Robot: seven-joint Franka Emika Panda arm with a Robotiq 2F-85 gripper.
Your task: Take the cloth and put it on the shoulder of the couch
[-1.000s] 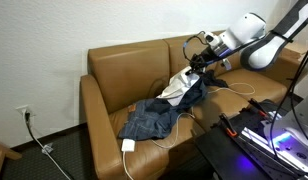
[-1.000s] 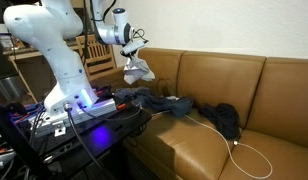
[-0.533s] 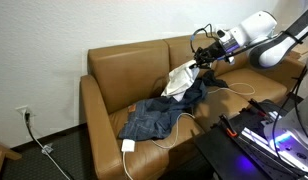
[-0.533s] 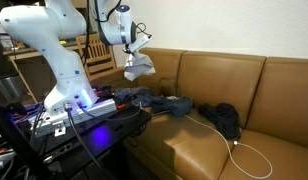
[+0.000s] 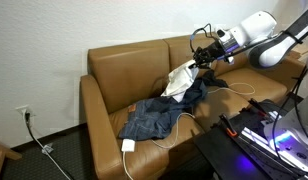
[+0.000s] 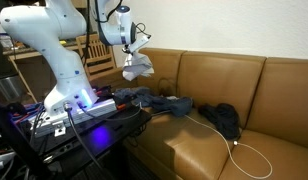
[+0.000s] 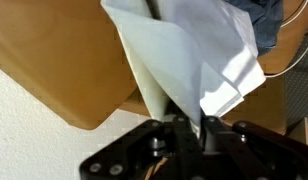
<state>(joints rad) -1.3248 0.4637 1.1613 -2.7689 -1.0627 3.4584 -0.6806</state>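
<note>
The brown couch (image 5: 122, 72) had blue jeans (image 5: 146, 120) spread out on its seat. A small white plug (image 5: 128, 146) lay at the front edge. In an exterior view, a dark pile of clothes (image 6: 226, 118) and a thin white cord (image 6: 235, 150) lay on the seat too.

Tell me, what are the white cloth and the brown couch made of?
The white cloth looks like thin fabric, matte: it falls in soft folds and creases. The brown couch looks like leather or fake leather, smooth with a slight sheen; which one, I cannot tell.
</note>
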